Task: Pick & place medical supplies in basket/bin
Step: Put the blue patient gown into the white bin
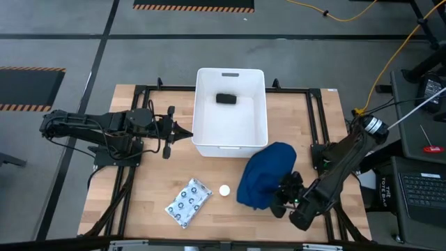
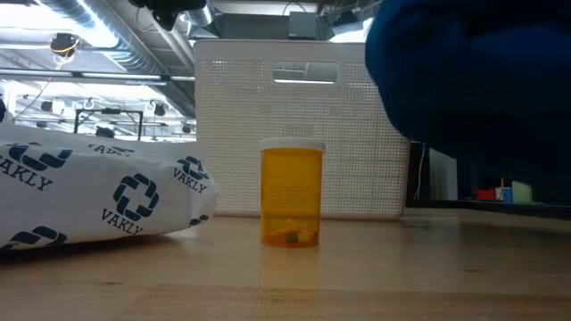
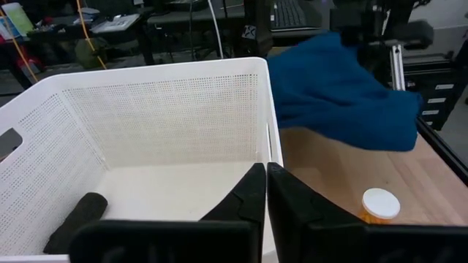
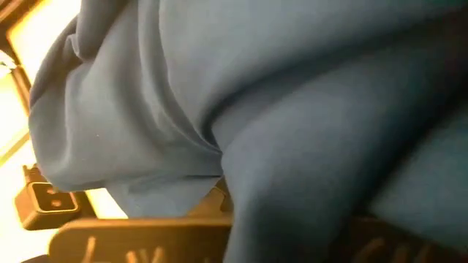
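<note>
While the right hand (image 1: 282, 199) is clenched on the dark blue cloth garment (image 1: 266, 174), which hangs in a bunch from it above the wooden table (image 1: 153, 202) just off the near right corner of the white rectangular plastic tub (image 1: 230, 143), the left hand (image 1: 182, 132) waits with its fingers pressed together just beside the tub's left wall. Inside the tub, well beyond the right hand, lies the small black oblong block (image 1: 226, 99); beside the garment stands the small round white-capped amber bottle (image 1: 224, 189), with the white packet printed with blue rings (image 1: 188, 202) just past it.
</note>
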`<state>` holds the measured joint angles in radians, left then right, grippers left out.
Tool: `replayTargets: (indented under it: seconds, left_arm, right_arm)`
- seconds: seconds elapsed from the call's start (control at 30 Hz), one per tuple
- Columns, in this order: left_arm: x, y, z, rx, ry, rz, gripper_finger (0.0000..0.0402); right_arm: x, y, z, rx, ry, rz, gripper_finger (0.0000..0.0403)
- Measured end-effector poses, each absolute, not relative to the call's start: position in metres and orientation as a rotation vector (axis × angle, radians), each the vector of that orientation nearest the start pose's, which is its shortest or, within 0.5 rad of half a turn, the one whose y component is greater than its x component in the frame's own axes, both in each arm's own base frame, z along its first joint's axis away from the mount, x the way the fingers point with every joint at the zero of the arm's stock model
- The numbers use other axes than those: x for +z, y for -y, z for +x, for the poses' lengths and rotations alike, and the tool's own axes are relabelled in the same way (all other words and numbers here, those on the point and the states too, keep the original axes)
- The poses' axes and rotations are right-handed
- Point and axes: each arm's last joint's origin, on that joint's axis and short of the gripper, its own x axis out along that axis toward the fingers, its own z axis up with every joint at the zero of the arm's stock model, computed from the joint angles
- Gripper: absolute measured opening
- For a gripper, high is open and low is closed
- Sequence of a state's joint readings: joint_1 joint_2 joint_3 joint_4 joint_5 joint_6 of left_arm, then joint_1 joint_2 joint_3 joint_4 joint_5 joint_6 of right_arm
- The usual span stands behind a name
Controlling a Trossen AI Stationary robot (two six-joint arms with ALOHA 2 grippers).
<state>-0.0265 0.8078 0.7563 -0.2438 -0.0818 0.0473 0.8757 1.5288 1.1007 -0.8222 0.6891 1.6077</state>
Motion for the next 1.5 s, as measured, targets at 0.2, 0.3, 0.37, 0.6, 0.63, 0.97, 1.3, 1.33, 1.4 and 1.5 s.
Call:
replayTargets:
  seconds: [0.2,0.3,0.37,0.6,0.63,0.97,1.3,1.33,1.4,1.5]
  left_arm:
    - [0.314,0.002,0.178,0.048,-0.296,0.063,0.0008]
    - [0.314,0.002,0.178,0.048,-0.296,0.063,0.0011]
    - [0.314,0.002,0.178,0.048,-0.296,0.063,0.0012]
    - [0.314,0.002,0.178,0.048,-0.296,0.063,0.0009]
    - [0.314,0.002,0.178,0.048,-0.296,0.063,0.0008]
    - [0.314,0.002,0.178,0.048,-0.296,0.063,0.0012]
    - [0.314,0.002,0.178,0.048,-0.296,0.063,0.0007]
    - [0.314,0.002,0.178,0.048,-0.296,0.063,0.0006]
    - [0.314,0.002,0.178,0.048,-0.296,0.063,0.0006]
    - [0.314,0.002,0.178,0.048,-0.296,0.063,0.0008]
  right_arm:
    - [0.259,-0.201,0.192,-0.507,-0.717,0.558,0.0022]
    - [0.277,-0.201,0.190,-0.500,-0.736,0.500,0.0022]
    - [0.292,-0.202,0.190,-0.485,-0.736,0.479,0.0022]
    - [0.344,-0.192,0.181,-0.500,-0.719,0.369,0.0022]
    - [0.350,-0.190,0.180,-0.506,-0.715,0.352,0.0022]
    - [0.394,-0.162,0.195,-0.480,-0.704,0.196,0.0022]
    - [0.416,-0.119,0.222,-0.492,-0.767,0.116,0.0022]
    - [0.418,-0.114,0.224,-0.491,-0.768,0.103,0.0022]
    - [0.423,-0.105,0.231,-0.478,-0.763,0.079,0.0022]
    - [0.429,-0.093,0.242,-0.438,-0.744,0.031,0.0022]
